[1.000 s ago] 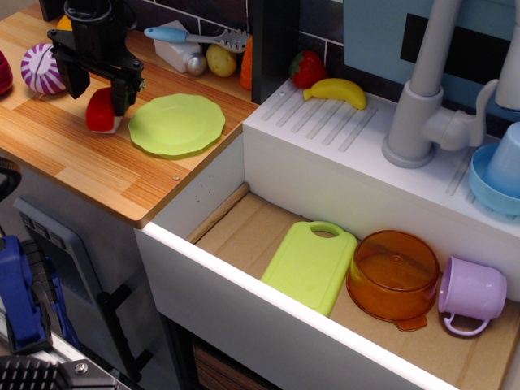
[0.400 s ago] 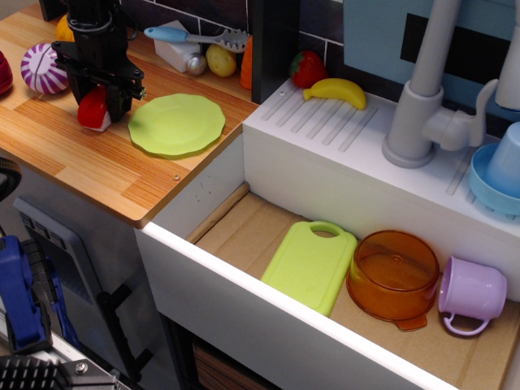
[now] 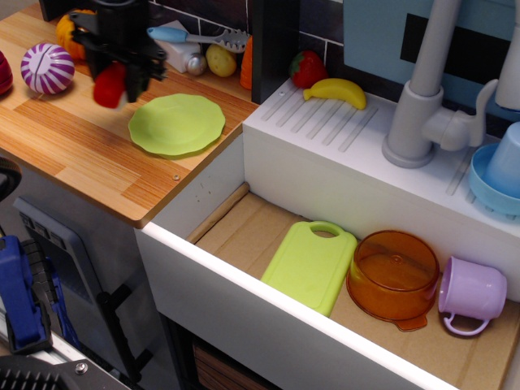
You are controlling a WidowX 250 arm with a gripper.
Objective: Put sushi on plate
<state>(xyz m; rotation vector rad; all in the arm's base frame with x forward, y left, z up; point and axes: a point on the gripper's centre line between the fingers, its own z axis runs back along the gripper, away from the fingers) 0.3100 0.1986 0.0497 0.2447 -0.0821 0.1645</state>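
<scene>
**Above the counter, sushi held just short of the plate**

Over the wooden counter (image 3: 89, 154), the sushi (image 3: 110, 85) hangs in the air, pinched between the black fingers of the gripper (image 3: 120, 80). It looks blurred, so its white base is hard to make out; the red top shows clearly. The fingers are closed on its sides, and it sits clear of the counter, just left of the plate (image 3: 177, 123) and not over it.

I would guess the piece is light, hard plastic with a glossy, rounded top, so it could slip if squeezed high up. The flatter sides near the base seem the better place to hold it, which is roughly where the fingers appear to be. It should not crush or break if dropped, though it might roll or bounce.

The plate lies flat and bare, near the counter's right edge. Behind the arm sit a striped ball (image 3: 47, 68) and a spatula; a strawberry (image 3: 308, 68) and a banana (image 3: 337, 91) rest on the white drainboard. Down in the sink (image 3: 244, 175) lie a cutting board (image 3: 309, 266), an orange pot (image 3: 393, 276) and a purple cup (image 3: 471, 292).
</scene>
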